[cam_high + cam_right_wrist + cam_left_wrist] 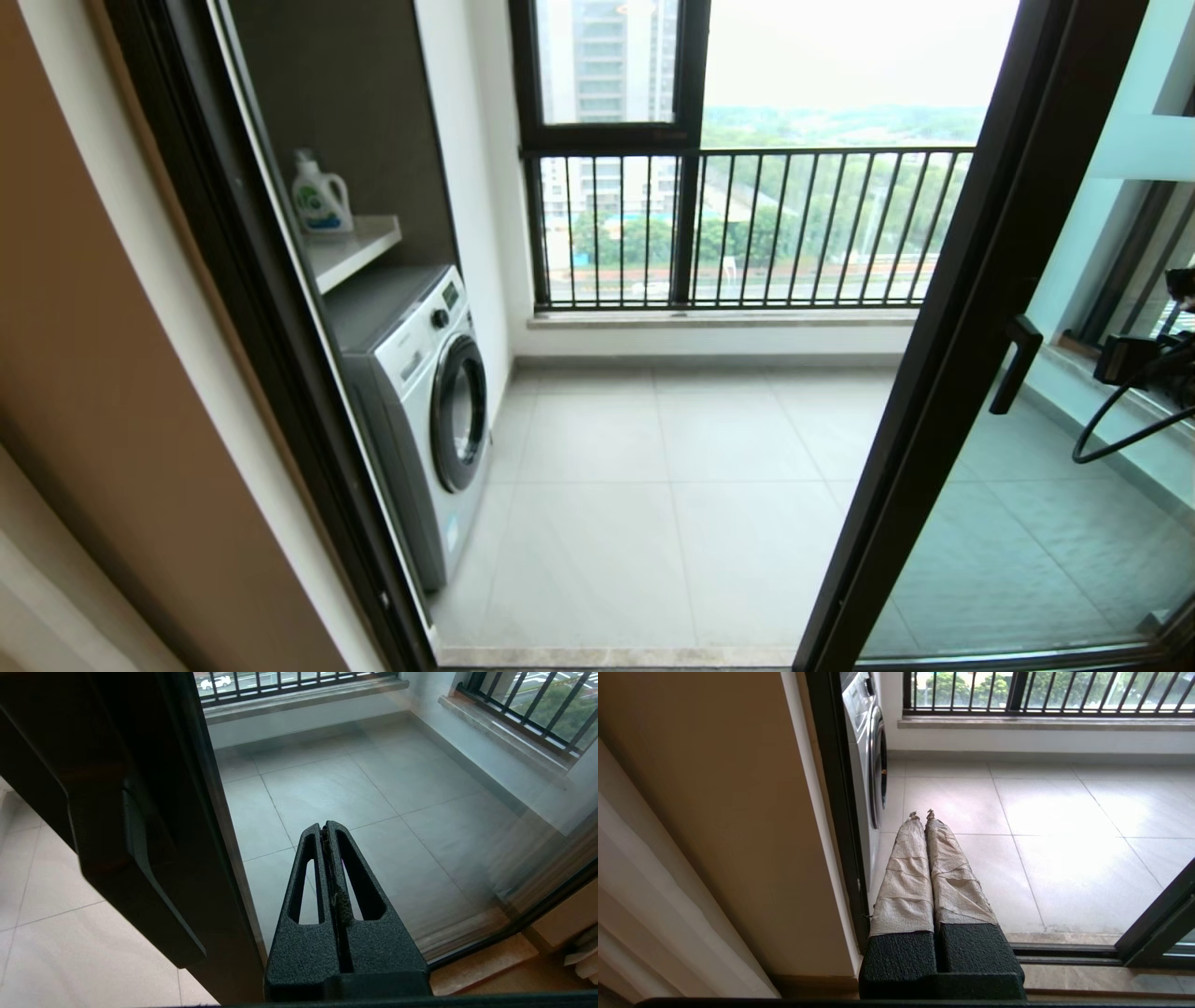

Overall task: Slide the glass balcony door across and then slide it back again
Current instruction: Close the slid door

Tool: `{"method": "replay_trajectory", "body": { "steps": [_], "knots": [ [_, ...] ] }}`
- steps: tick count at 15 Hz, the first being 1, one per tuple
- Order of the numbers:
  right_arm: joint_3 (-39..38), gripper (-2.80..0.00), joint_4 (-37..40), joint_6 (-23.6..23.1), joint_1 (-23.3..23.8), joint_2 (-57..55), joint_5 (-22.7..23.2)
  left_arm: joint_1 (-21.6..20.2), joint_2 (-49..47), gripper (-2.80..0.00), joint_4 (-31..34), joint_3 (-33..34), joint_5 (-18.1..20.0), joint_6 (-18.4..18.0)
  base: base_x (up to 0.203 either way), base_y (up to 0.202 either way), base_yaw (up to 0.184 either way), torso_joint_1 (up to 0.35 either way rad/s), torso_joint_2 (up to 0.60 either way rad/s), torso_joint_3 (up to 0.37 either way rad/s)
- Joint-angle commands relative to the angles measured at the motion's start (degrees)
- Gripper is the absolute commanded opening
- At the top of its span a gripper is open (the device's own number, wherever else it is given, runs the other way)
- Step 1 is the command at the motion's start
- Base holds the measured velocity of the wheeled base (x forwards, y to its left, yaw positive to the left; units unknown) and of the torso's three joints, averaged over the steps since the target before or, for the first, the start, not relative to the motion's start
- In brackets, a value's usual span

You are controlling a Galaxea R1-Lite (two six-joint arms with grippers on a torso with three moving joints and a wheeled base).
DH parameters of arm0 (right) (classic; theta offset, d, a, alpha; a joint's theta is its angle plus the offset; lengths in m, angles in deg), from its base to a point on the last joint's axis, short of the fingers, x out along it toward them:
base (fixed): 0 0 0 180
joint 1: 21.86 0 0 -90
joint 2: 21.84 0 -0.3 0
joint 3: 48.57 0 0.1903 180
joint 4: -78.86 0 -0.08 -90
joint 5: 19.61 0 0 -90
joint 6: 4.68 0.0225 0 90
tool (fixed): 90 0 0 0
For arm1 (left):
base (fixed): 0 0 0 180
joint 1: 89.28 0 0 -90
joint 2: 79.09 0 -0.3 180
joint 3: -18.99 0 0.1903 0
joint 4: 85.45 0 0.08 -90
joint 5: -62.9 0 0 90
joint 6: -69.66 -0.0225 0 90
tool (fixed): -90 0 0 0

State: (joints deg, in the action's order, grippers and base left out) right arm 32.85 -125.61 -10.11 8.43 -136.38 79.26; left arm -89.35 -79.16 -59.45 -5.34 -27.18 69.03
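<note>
- We see the glass balcony door [971, 308] at the right of the head view, its dark frame edge running diagonally from top right to bottom centre, leaving the doorway onto the balcony open to its left
- We note the short dark bar handle [1015, 364] on the frame edge, with a frosted band [1144, 145] crossing the glass to the right of it; any print on the band cannot be read
- The right gripper [329, 828] hangs in front of the glass pane, just beside the frame; its jaws are pressed together with nothing between them, and they do not touch the handle [140, 858] in the right wrist view
- In the head view the right arm [1153, 359] shows only at the far right edge, with a black cable looping below it
- The left gripper [922, 813] points toward the tiled balcony floor [1064, 849] near the left door jamb [836, 812]; its tape-wrapped jaws are pressed together and hold nothing
- We observe a washing machine [425, 411] against the left balcony wall, a shelf [359, 247] above it carrying a detergent bottle [319, 196]
- The black-railed outer window [747, 229] closes the far side of the balcony
</note>
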Motion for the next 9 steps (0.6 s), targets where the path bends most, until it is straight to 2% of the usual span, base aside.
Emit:
{"method": "replay_trajectory", "body": {
  "steps": [1, 9],
  "knots": [
    [0.9, -2.80, -0.3, -0.2, 0.1, -3.6, 0.1, 0.0, -0.1, -2.80, 0.0, 0.0, 0.0, 0.0, 0.000, 0.000, 0.000, 0.000, 0.00, 0.000],
    [4.2, -2.80, -0.4, -0.3, -1.1, -8.1, 0.0, 0.0, -0.1, -2.80, 0.0, 0.0, 0.0, 0.0, 0.000, 0.000, 0.000, 0.000, 0.00, 0.000]
  ]
}}
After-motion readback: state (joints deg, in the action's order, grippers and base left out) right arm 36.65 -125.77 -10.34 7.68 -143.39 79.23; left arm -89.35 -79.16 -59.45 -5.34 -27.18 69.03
